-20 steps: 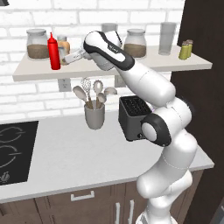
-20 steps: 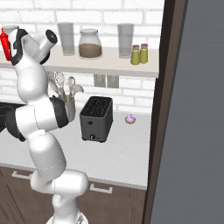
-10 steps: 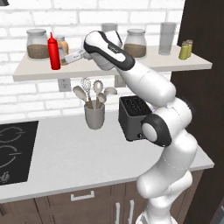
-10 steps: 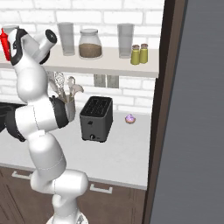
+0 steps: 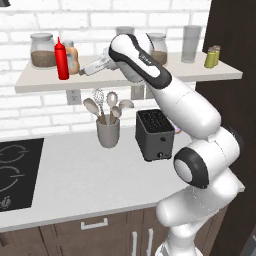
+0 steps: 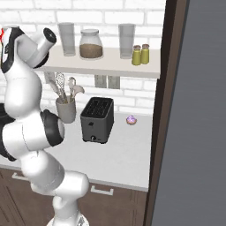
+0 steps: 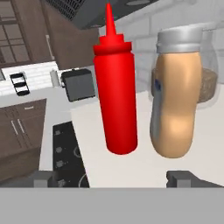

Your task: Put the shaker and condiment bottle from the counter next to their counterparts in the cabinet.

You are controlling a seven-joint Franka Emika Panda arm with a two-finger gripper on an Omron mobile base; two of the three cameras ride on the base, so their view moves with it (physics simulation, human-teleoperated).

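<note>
The shelf carries a red squeeze bottle with the orange bottle just right of it, jars behind, and two shakers far right.

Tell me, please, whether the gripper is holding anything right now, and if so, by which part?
Nothing is held. The gripper is open, and the condiment bottle stands free on the shelf beside the red squeeze bottle.

two shakers, two condiment bottles

Glossy, perhaps plastic condiment bottle
</note>
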